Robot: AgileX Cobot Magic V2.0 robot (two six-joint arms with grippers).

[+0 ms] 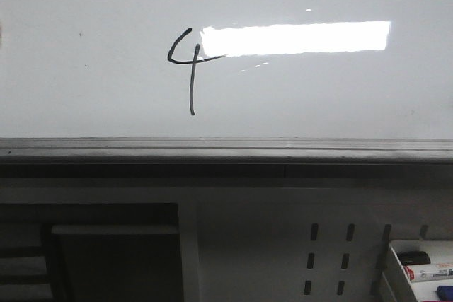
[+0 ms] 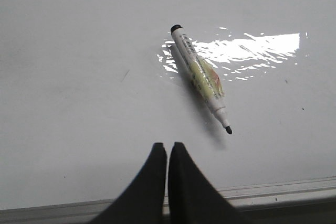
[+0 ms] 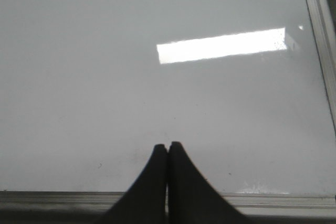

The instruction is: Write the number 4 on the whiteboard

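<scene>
A thin black number 4 is drawn on the whiteboard, just left of a bright light reflection. In the left wrist view a white uncapped marker with a yellowish label lies flat on the whiteboard, its black tip toward the board's edge. My left gripper is shut and empty, a short way from the marker's tip. My right gripper is shut too, empty, over bare whiteboard near the grey edge rail. Neither gripper shows in the front view.
A grey metal rail runs along the board's near edge. Below it is a white perforated panel with slots. A white tray with markers sits at the lower right. The board's side rail shows in the right wrist view.
</scene>
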